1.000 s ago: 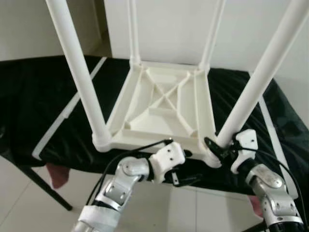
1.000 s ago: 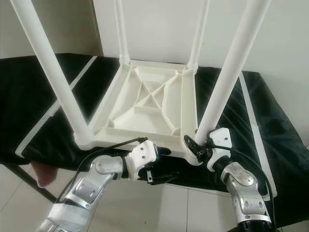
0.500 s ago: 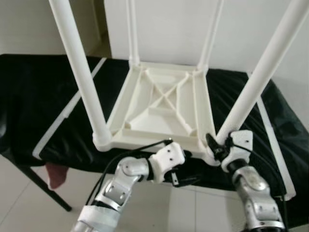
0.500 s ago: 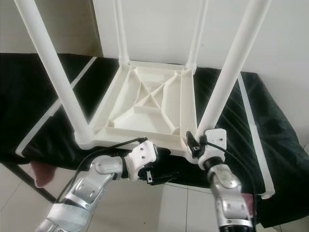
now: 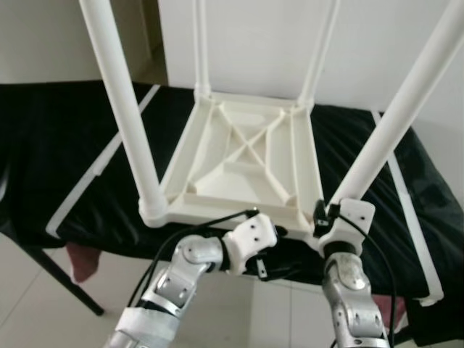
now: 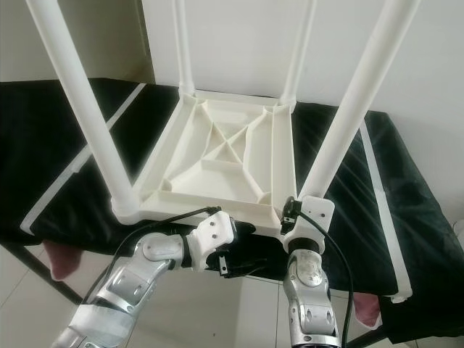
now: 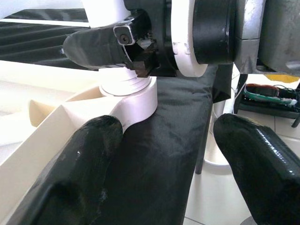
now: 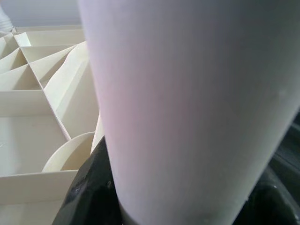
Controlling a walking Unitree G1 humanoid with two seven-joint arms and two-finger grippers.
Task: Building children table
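On a black fabric-covered surface lies the children's table, upside down, a cream plastic top whose underside shows raised ribs crossing in an X and a low rim all round. Four smooth round white legs rise from sockets at its corners: the near left leg, the near right leg, and two thinner-looking ones at the far corners, the far left leg and the far right leg.

At the near right corner, the right gripper is clamped round the base of the near right leg, just above its ringed socket; in the right wrist view the leg's matte white tube stands close before the lens with a black finger pressed against its side.

Beside it, the left gripper sits at the near edge of the tabletop with its fingers spread apart. The left wrist view shows one rounded black finger resting against the cream rim and the other off the edge, over the pale floor.

White stripes run across the dark woven cloth. Pale tiles lie below, and a white wall stands behind.
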